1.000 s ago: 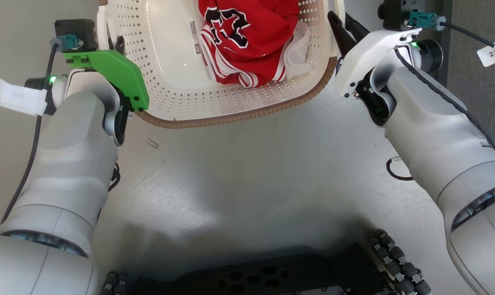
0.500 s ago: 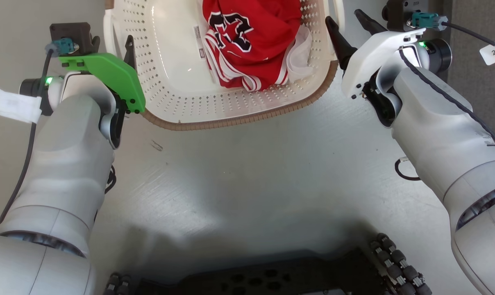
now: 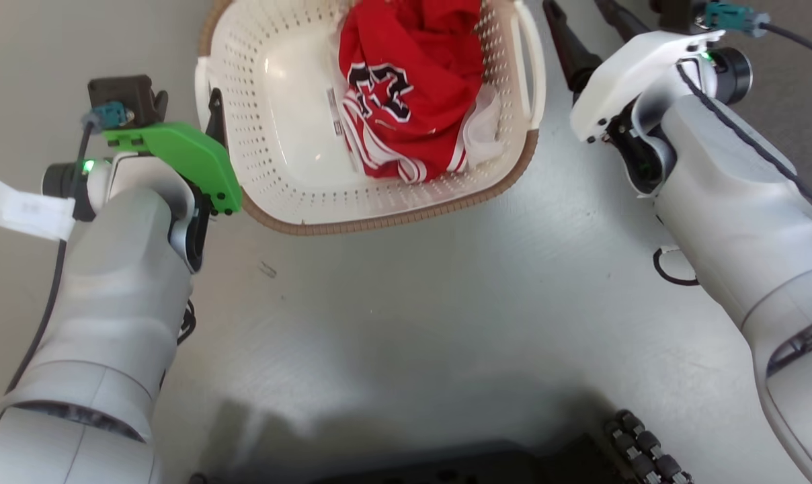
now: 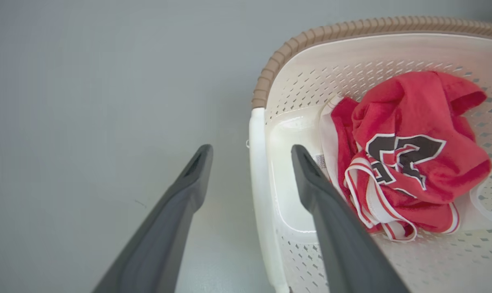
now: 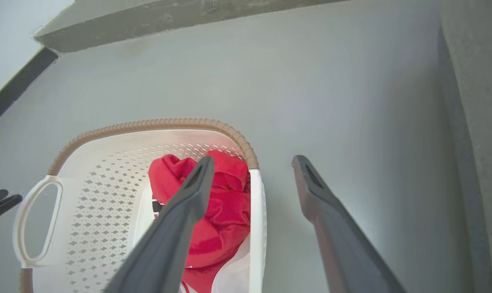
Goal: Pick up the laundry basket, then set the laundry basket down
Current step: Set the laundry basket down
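Note:
The laundry basket (image 3: 392,218) stands on the grey floor, cream and perforated with a brown rim, and holds a red jersey (image 3: 406,81). My left gripper (image 3: 201,111) is open at the basket's left side. In the left wrist view its fingers (image 4: 299,162) straddle the white left handle (image 4: 257,171) without touching it. My right gripper (image 3: 581,10) is open beside the right handle (image 3: 530,67). In the right wrist view it (image 5: 253,160) hangs above that handle (image 5: 257,211), one finger over the jersey and one over the floor.
A raised grey fabric-covered piece borders the floor on the right. A wall with a dark baseboard (image 5: 18,85) lies beyond the basket. A black cable loop (image 3: 668,272) hangs from my right arm. My dark base (image 3: 446,464) is at the bottom.
The right gripper's fingers have spread apart and drawn back from the right handle. The head view has shifted, so more of the basket shows. The left finger has eased off its handle.

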